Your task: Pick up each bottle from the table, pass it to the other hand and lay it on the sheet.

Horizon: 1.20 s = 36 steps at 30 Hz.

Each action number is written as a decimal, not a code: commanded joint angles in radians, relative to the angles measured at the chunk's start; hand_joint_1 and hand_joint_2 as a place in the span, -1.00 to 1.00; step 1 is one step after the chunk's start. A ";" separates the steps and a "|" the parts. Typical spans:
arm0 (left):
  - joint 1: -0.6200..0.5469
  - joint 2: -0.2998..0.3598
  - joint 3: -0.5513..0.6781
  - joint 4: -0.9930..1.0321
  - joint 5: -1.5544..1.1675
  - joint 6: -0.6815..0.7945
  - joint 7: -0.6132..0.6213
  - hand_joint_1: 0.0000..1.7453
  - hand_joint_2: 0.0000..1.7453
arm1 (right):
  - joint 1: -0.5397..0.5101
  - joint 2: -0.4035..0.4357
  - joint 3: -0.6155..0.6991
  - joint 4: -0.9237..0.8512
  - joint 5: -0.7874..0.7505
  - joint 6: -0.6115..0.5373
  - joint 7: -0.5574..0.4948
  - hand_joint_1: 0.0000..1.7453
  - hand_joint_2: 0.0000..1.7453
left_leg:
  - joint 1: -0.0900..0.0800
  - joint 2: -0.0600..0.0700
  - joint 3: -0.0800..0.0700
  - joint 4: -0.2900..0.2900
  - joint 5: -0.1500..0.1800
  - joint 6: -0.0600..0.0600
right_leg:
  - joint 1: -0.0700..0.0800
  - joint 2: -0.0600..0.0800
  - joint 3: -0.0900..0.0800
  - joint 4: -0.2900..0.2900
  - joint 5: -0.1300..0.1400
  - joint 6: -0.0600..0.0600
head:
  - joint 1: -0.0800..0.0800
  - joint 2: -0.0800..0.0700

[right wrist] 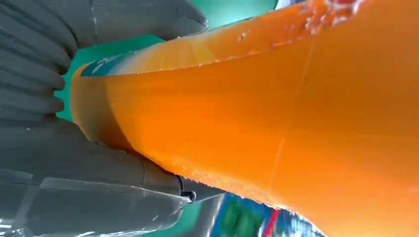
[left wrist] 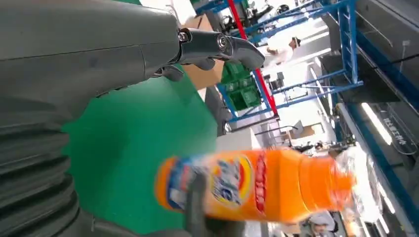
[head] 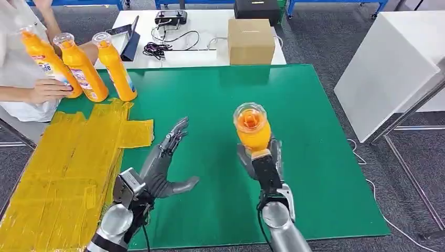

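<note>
- Your right hand (head: 261, 160) grips an orange bottle (head: 252, 126) by its lower body, fingers wrapped around it, and holds it upright with its clear cap toward the head camera, above the green tabletop (head: 315, 157).
- Your left hand (head: 160, 168) holds nothing: fingers are spread and extended, thumb out toward the bottle, palm facing it. The bottle is well apart from this hand, on its thumb side.
- The yellow sheet (head: 68, 168) lies just beside your left hand, on the side away from the bottle.
- Beyond the sheet's far end stand three more orange bottles (head: 86, 68); a person's hand (head: 47, 90) touches the outermost one.
</note>
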 commanded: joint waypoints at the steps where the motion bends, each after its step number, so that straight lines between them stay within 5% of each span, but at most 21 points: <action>1: -0.069 0.034 -0.040 0.104 0.027 0.007 0.000 -1.00 1.00 | -0.110 0.029 0.160 0.195 -0.079 0.059 -0.016 1.00 1.00 | 0.000 0.003 0.003 -0.001 -0.001 -0.001 | 0.000 0.003 0.002 -0.001 0.000 0.000 | 0.000 0.000; 13: -0.074 0.036 -0.045 0.111 0.039 0.011 -0.005 -1.00 1.00 | -0.134 0.035 0.216 0.228 -0.088 0.067 -0.014 1.00 1.00 | 0.000 0.001 0.002 -0.002 0.000 -0.001 | 0.000 0.001 0.002 -0.002 0.000 0.000 | 0.000 0.000; 26: -0.088 0.018 0.033 0.193 0.060 0.110 -0.023 -1.00 1.00 | -0.164 0.007 0.582 0.259 0.073 0.063 0.006 1.00 1.00 | 0.000 0.000 0.001 -0.001 0.000 -0.001 | 0.000 0.000 0.001 -0.001 0.000 0.000 | 0.000 0.000; 36: -0.097 -0.012 0.077 0.212 0.163 0.135 -0.015 -1.00 1.00 | -0.196 0.018 0.631 0.365 0.054 0.032 -0.009 1.00 1.00 | 0.001 -0.001 0.002 -0.002 -0.001 -0.001 | 0.001 -0.002 0.003 -0.003 -0.001 0.000 | 0.000 0.000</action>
